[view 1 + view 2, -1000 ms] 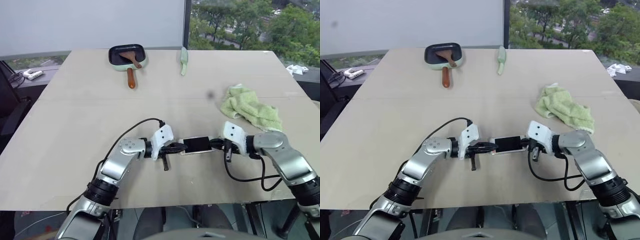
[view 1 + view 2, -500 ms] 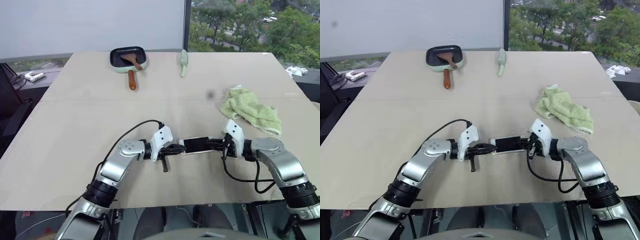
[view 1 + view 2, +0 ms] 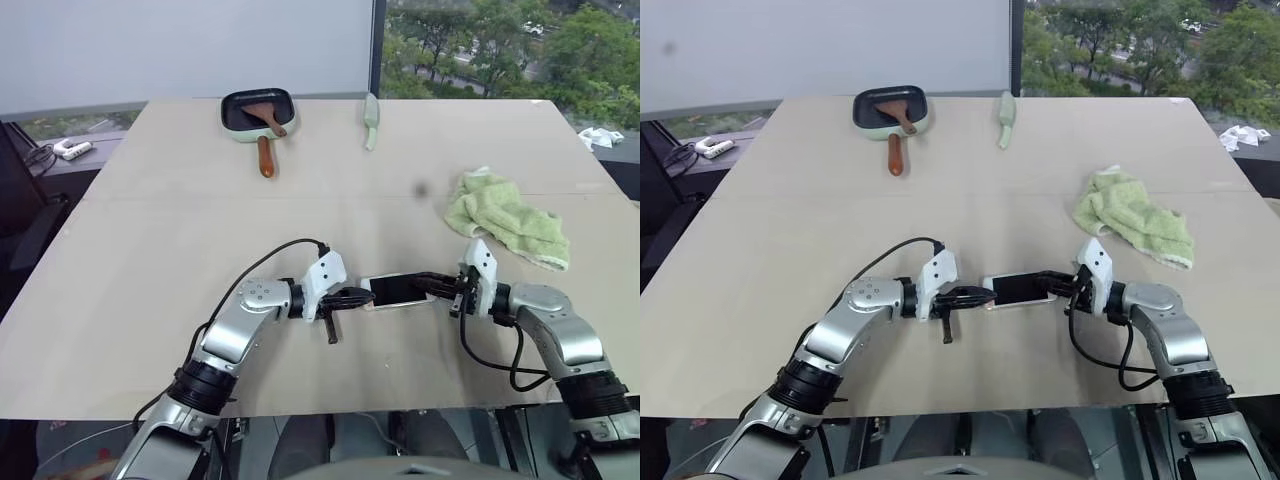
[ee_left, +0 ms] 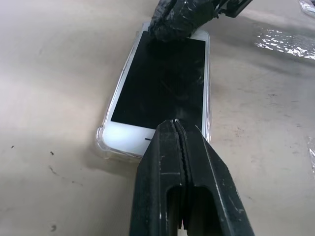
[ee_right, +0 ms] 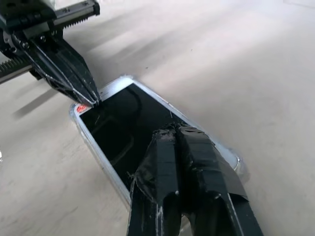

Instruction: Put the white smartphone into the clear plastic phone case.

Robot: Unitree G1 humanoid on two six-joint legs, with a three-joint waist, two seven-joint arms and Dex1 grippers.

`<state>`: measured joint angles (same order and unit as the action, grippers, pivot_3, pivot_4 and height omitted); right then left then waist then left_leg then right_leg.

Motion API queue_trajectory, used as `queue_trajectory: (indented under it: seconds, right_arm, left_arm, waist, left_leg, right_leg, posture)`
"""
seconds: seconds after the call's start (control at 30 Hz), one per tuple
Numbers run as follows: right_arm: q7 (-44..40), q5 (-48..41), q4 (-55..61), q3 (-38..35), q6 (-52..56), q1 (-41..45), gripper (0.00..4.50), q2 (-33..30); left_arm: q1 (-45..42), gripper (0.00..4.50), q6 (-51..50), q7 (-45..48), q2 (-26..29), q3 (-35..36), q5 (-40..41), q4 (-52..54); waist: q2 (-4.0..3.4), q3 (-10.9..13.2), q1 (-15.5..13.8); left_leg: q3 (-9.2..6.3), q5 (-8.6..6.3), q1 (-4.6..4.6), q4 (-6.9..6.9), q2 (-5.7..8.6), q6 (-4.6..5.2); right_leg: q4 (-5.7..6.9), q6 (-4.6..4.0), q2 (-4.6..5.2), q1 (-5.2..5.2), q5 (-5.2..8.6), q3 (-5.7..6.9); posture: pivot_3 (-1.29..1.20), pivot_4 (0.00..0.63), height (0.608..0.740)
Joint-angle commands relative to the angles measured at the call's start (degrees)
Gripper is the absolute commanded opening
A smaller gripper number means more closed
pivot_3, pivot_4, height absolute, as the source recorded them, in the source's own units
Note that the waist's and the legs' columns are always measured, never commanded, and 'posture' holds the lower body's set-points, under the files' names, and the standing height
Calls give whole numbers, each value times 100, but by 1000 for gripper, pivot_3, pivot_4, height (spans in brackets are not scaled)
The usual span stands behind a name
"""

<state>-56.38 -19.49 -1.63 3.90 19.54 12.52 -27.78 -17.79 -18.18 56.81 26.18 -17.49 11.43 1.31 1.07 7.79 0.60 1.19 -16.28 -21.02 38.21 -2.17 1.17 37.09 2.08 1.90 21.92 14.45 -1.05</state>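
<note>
Near front edge of table (image 3: 150,230), midway between the two arms: white smartphone (image 3: 398,291), screen up, lying flat. Seated in clear plastic phone case (image 4: 102,139) (transparent lip visible around the phone's rim in both wrist views; how fully seated at every corner cannot be told).

Left gripper (image 3: 362,297): fingers pressed together, nothing between them, tips resting at the phone's left end by the small reddish mark (image 5: 82,107). Pointing toward robot's right, slightly downward.

Right gripper (image 3: 418,281): fingers (image 5: 189,162) also pressed together, pinching nothing, tips lying over the phone's right end, on or just above the glass. Pointing toward robot's left, so the two grippers face each other across the phone.

Elsewhere on table, all well apart from the phone:
- crumpled green towel (image 3: 507,217), right side, beyond the right arm
- small dark square pan (image 3: 257,112) with pale green rim and brown handle, wooden spatula (image 3: 266,118) lying in it, far edge
- pale green utensil (image 3: 371,121), far edge, to the right of the pan

Black cable (image 3: 268,258) looping from left arm over the tabletop.
</note>
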Motion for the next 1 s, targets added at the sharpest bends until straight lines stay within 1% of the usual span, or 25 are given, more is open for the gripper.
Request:
queue_trajectory:
  seconds: [0.03, 0.37, 0.57, 0.67, 0.87, 1.0]
  right_arm:
    - [66, 62, -202, -141, -8, -154, 106, -155]
    - [92, -137, -106, -342, 12, -259, 106, -392]
    - [40, -174, -82, -451, 11, -361, 106, -504]
    - [3, -143, -75, -423, 25, -397, 106, -532]
    - [20, -160, -53, -356, 2, -340, 106, -391]
    - [197, -474, -107, -697, 39, -185, 106, -122]
  left_arm:
    - [-13, 0, 6, 2, 16, 30, -8, 37]
    - [-34, 0, 24, 29, 4, 31, -20, -3]
    - [-61, 0, 63, 43, -14, 17, -30, -49]
    - [-91, 0, 77, 45, -32, 9, -33, -78]
    - [-107, 0, 97, 62, -25, 10, -42, -95]
    - [-104, 0, 100, 79, -3, 16, -49, -94]
  waist:
    - [-1, 1, -2]
    - [-7, 10, -58]
    - [-8, 11, -68]
    - [-22, 22, -69]
    - [-24, 27, -64]
    - [-25, 32, -34]
  left_leg:
    - [0, 0, -2, 0, 0, 0]
    - [-1, -3, -17, 1, 3, 5]
    - [-4, -3, -67, 2, 3, 6]
    - [-4, -3, -85, 2, 4, 6]
    - [-2, -3, -85, 2, 5, 6]
    - [-2, -3, -84, 3, 5, 6]
  right_leg:
    - [-2, 0, 0, 1, 0, 0]
    - [-17, 0, 8, 7, 0, 3]
    - [-16, 1, 2, 56, -3, 5]
    - [-13, 17, -2, 76, -13, 7]
    - [-14, 19, -7, 77, -13, 5]
    - [-14, 19, -11, 76, -14, 4]
  posture:
    - [0, 150, 740]
    - [0, 150, 740]
    - [0, 150, 740]
    - [0, 150, 740]
    - [0, 150, 740]
    - [0, 150, 740]
